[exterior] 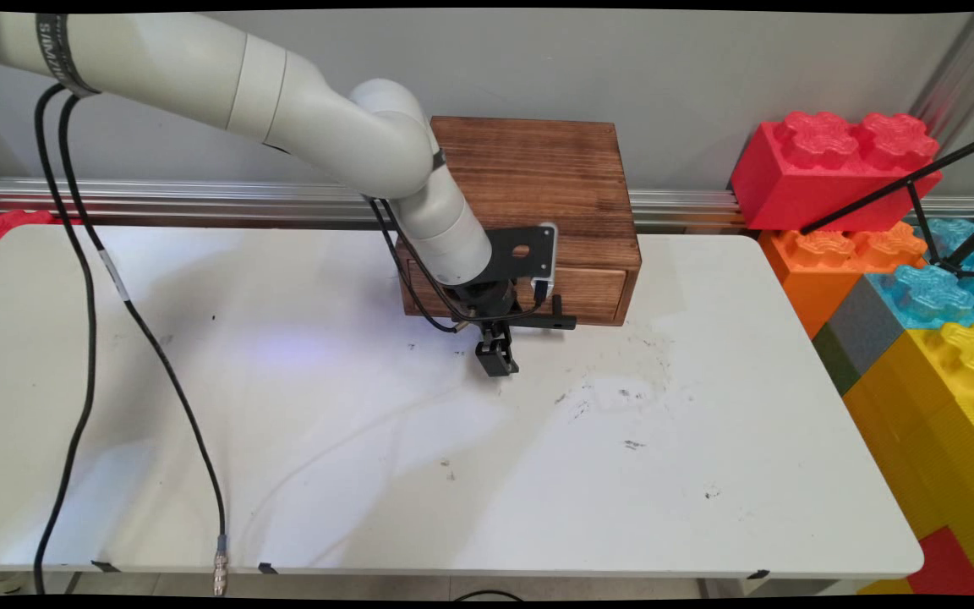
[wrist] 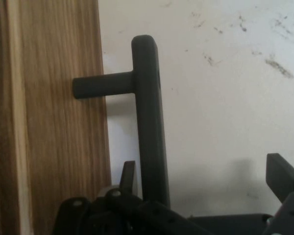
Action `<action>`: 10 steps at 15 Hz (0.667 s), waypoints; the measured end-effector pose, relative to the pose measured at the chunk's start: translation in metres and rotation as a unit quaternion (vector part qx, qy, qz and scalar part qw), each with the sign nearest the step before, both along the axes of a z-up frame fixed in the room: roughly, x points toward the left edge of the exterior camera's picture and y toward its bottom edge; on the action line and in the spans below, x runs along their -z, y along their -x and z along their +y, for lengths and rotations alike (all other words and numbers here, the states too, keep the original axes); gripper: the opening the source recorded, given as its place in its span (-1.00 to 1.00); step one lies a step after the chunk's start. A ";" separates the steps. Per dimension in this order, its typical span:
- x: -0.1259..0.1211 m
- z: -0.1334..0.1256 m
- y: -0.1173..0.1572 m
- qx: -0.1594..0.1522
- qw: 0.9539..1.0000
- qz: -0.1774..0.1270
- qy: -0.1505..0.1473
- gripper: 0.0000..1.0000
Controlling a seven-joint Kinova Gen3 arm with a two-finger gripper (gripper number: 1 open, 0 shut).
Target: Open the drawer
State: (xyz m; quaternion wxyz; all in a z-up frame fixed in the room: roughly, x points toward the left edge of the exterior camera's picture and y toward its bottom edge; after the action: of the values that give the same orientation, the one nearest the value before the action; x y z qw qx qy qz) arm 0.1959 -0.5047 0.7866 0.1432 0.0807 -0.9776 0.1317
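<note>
A dark wooden box stands at the table's far edge, with a lighter drawer front low on its near face. A black bar handle sticks out from the drawer on a short post. My gripper hangs just in front of the drawer, at the left part of the handle. In the hand view the handle bar runs up the picture beside the wooden front. The gripper is open. The bar lies between its fingers, close against one finger, with the other finger far off it.
Large toy bricks, red, orange, blue and yellow, are stacked past the table's right edge. A black tripod leg crosses them. Black cables hang at the left. The white table has scuff marks.
</note>
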 end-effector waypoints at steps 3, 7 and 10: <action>0.003 0.000 0.001 -0.007 1.000 0.005 -0.001 1.00; 0.005 0.000 0.002 -0.017 1.000 0.012 -0.004 1.00; 0.007 0.004 0.002 -0.022 1.000 0.016 -0.009 1.00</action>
State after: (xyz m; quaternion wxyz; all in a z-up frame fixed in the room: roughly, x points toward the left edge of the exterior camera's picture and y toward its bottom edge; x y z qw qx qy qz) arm 0.1938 -0.5002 0.7800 0.1551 0.1054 -0.9743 0.1249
